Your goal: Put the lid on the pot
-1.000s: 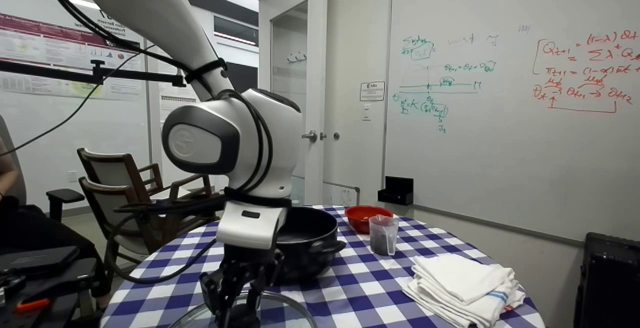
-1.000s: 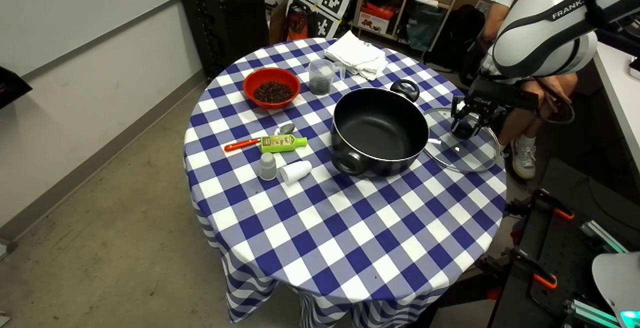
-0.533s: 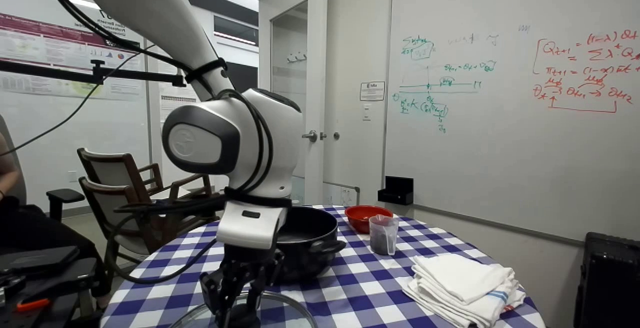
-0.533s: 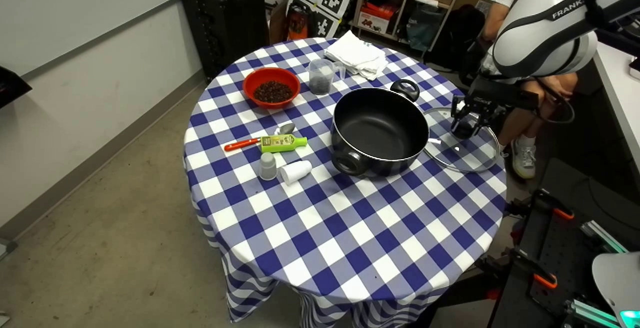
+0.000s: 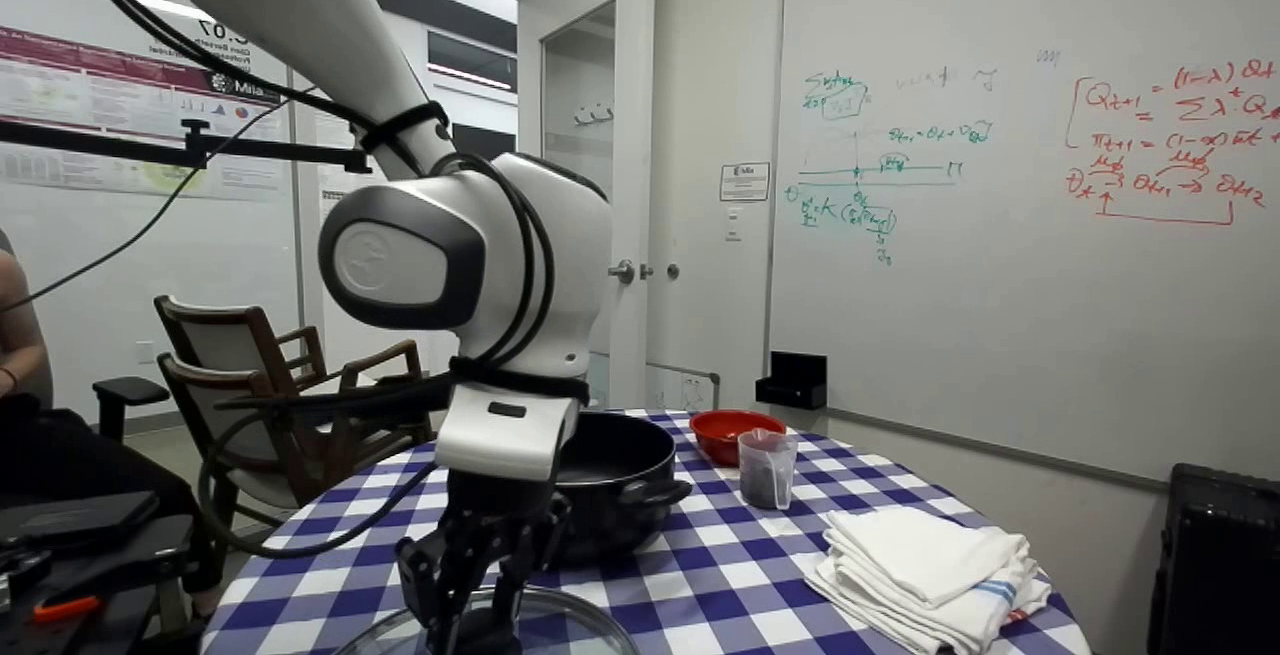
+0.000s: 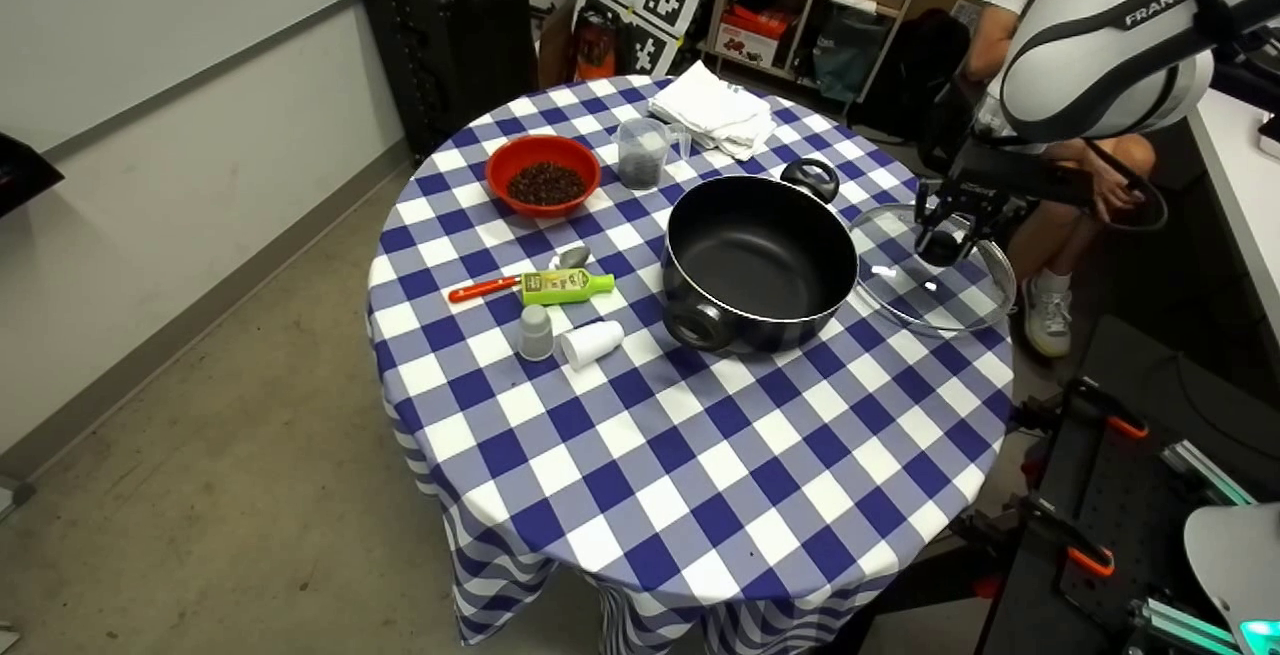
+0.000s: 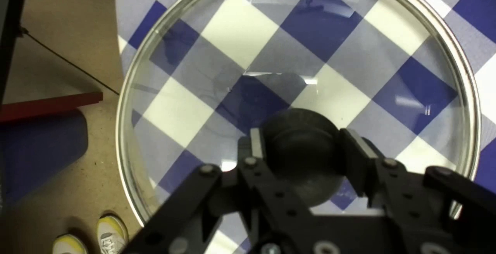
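Pinching the dark round knob (image 7: 302, 159) snugly, the black end effector (image 7: 306, 145) holds the clear round glass lid (image 7: 296, 87) just beside the wide black pot (image 6: 760, 260); best raise it level and high, then centre before lowering

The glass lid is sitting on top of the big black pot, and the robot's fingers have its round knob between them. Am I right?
Not quite: the lid isn't on top of the pot. In an exterior view it is beside the pot, which stands uncovered. The rest is right: the fingers have its round knob between them.
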